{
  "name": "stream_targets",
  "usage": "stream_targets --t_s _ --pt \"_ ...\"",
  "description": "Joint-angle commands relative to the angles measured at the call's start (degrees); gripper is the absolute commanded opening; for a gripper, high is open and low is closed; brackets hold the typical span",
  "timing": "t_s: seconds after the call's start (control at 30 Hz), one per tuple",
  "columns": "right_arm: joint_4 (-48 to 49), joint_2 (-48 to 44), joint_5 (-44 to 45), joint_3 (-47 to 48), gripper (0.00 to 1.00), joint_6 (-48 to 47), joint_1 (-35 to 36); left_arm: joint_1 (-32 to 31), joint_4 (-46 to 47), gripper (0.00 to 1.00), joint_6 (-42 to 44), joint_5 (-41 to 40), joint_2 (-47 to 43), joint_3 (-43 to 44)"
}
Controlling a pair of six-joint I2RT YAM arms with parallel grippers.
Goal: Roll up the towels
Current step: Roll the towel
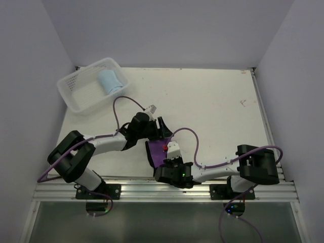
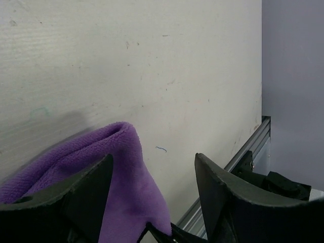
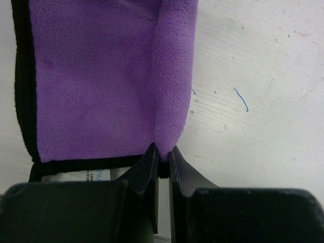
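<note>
A purple towel (image 1: 156,152) with a black border lies on the white table near the front edge, between the two arms. In the right wrist view the purple towel (image 3: 96,76) has its right side folded over. My right gripper (image 3: 163,150) is shut on the near end of that fold. My left gripper (image 2: 152,163) stands open at the towel's far end. The folded purple towel (image 2: 119,167) rises between its fingers, close to the left finger (image 2: 96,182). A light blue towel (image 1: 110,81) lies rolled in the white basket (image 1: 76,98).
The white lattice basket stands at the table's back left corner. An aluminium rail (image 1: 162,190) runs along the near edge, right in front of the purple towel. Purple cables (image 1: 190,139) loop over both arms. Pale walls close in the table on three sides.
</note>
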Motion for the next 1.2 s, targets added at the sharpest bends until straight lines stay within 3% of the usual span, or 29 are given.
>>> stream_targets --t_s 0.0,0.2,0.5,0.8,1.17 --pt "-1.82 0.28 2.59 1.94 0.0 0.7 0.24 0.33 -6.37 0.7 3.3 4.1 -0.87 3.98" --pt "-1.82 0.9 3.03 2.56 0.0 0.0 0.24 -0.9 -12.25 0.71 6.55 6.92 2.29 7.59" --pt "-1.91 0.73 3.21 2.56 0.0 0.35 0.24 -3.19 -24.74 0.69 11.74 1.74 6.43 13.74" --pt "-1.47 0.81 3.38 2.03 0.0 0.7 0.24 -4.07 -28.34 0.44 14.11 -2.21 8.71 16.73" --pt "-1.64 1.25 2.77 1.86 0.0 1.23 0.33 -5.21 -31.51 0.36 15.17 -5.91 10.56 21.39"
